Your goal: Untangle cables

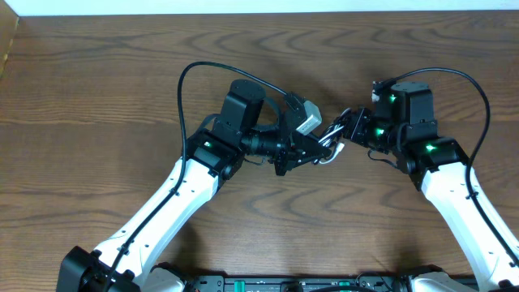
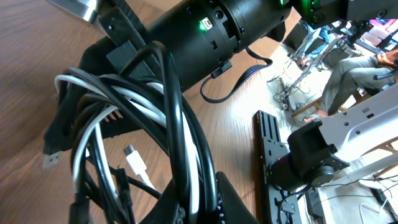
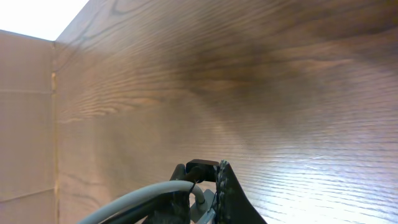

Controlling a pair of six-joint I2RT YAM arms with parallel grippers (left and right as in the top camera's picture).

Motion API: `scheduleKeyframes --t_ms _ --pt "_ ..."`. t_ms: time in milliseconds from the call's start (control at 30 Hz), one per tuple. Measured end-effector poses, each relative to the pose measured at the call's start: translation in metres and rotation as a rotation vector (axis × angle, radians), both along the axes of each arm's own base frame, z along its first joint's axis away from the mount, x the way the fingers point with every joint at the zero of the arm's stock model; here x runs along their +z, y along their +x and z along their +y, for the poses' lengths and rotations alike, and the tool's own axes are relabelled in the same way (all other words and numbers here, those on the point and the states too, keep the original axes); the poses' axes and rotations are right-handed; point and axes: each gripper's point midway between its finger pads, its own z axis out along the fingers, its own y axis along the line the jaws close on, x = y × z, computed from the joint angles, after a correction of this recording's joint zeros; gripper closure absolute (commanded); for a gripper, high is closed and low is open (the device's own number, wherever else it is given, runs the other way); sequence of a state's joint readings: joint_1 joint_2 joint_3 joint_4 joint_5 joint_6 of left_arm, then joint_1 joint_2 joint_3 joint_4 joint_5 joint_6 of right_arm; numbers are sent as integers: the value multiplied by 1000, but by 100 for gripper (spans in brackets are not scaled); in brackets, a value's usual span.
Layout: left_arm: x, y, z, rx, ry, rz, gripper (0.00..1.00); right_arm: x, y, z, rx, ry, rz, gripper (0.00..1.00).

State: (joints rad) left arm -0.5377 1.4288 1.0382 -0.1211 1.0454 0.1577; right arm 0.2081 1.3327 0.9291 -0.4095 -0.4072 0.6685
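The cables [image 1: 328,146], one black and one white, hang as a tangled coil between my two grippers over the middle of the table. The left wrist view shows the coil [image 2: 155,124] close up, with a white plug [image 2: 134,163] and a silver plug [image 2: 51,159] dangling. My left gripper [image 2: 196,190] is shut on several black and white strands. My right gripper [image 3: 202,173] is shut on a black plug [image 3: 202,166], and a white cord [image 3: 137,198] runs out of its jaws. In the overhead view the left gripper [image 1: 315,151] and right gripper [image 1: 344,130] nearly touch.
The wooden table [image 1: 97,105] stretches out on all sides. A cardboard wall [image 3: 25,112] stands at its far left edge. The right arm's black body [image 2: 211,37] fills the space just beyond the coil. A black rail [image 2: 270,143] lies at the table's front edge.
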Motion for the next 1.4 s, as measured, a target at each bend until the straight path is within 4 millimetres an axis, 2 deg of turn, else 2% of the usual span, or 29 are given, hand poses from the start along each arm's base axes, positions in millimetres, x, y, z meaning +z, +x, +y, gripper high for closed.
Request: scheduleKeyframes --t_ms 100,200,233,567,700,767,800,933,1033,1167,1267,1400 --pt "0 0 0 0 -1 1 78 -5 -1 -8 -30 -33 17 99" --pt "1 1 1 1 -5 2 58 -10 2 -26 -92 -69 33 99" --pt "1 2 2 4 -6 5 56 -12 3 -35 -119 -80 42 99" --pt "-7 30 37 115 16 71 54 -24 7 -117 -339 -144 100 99" --pt "-16 35 50 160 49 127 54 -23 7 -134 -375 -129 103 99" --pt "-22 34 54 176 75 153 52 -20 9 -134 -362 -108 87 99" --pt "-25 33 55 177 85 164 48 -18 11 -131 -345 -92 75 99" --pt "-32 27 57 163 113 166 40 -3 18 -110 -251 -8 13 99" --pt "-33 25 55 151 119 146 38 18 27 -88 -157 78 -75 99" --pt "-33 19 48 113 123 107 38 55 37 -60 -37 212 -207 99" --pt "-33 12 42 82 125 85 38 82 40 -46 31 301 -287 99" --pt "-39 4 31 36 132 74 38 99 35 -36 84 372 -296 98"
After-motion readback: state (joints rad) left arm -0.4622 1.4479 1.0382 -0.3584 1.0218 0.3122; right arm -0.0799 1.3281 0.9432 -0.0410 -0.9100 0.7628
